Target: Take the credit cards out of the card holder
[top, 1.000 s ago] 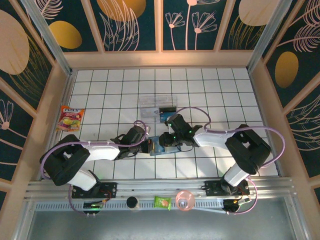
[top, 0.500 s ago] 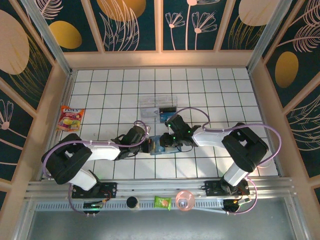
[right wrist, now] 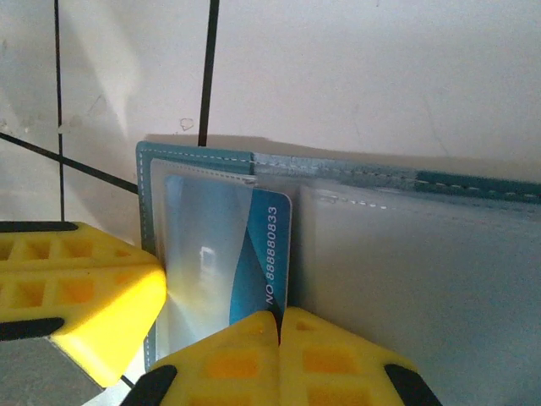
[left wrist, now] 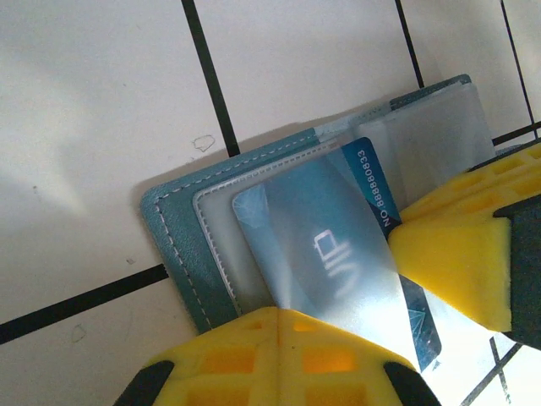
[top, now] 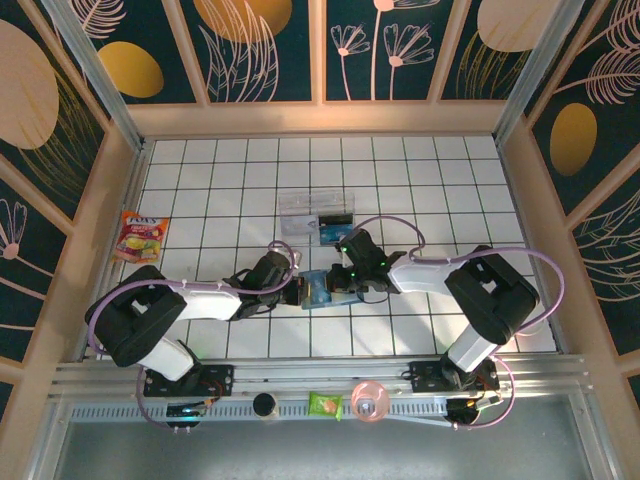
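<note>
Partway, blue credit card juts from teal card holder.

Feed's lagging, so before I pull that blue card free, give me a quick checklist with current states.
1. Card holder open and flat on the table: ok.
2. Blue card partly out of its sleeve: ok.
3. Right hand shut at the card's edge; real grip: cannot tell.
4. Left hand shut over the holder; pinning it: cannot tell.
5. Other sleeves emptied: cannot tell.
</note>
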Controlling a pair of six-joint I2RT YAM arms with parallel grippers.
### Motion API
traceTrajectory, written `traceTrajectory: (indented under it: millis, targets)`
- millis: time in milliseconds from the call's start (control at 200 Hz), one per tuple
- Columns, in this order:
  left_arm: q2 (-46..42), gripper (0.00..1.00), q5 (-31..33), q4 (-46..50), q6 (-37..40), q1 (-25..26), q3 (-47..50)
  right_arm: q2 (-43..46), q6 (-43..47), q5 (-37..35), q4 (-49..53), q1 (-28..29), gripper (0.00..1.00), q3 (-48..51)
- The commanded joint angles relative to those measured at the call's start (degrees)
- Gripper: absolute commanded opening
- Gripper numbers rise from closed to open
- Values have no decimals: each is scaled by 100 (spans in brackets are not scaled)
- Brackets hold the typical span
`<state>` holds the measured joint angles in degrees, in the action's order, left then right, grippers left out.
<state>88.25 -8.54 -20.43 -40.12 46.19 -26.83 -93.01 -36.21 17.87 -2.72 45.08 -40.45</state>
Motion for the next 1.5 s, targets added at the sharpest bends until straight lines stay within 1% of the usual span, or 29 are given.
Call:
traceTrajectory:
  millis: [0, 250, 440, 901, 1046, 1126, 1226, 1311, 1376, 1496]
  targets:
    - [250, 0, -20, 520, -14, 12, 196, 171, 0, 60, -55, 27, 0, 131]
    - [220, 0, -17, 532, -38, 12, 178, 509, -71, -127, 9, 2, 0, 265]
    - [219, 0, -10, 532, -31, 12, 179, 761, -80, -366, 276, -80, 0, 339]
    - [175, 0, -8, 599, 35, 12, 32, 1338, -27, -610, 828, -173, 0, 360]
    - [30, 0, 100, 697, 69, 3, -74, 1546, 30, -908, 1230, -184, 0, 258]
    - [-132, 0, 131, 720, 70, 0, -153, 1631, 58, -936, 1299, -193, 0, 238]
    - [-424, 13, 165, 716, 67, -4, -241, 1705, 118, -874, 1236, -195, 0, 239]
    - [-730, 20, 208, 706, 69, -4, -270, 1692, 163, -815, 1213, -197, 0, 189]
    - [-910, 24, 232, 720, 38, -45, -257, 1656, 191, -783, 1198, -178, 0, 139]
    - [-1050, 26, 221, 661, 0, -162, -172, 1520, 266, -785, 1246, -117, 0, 26]
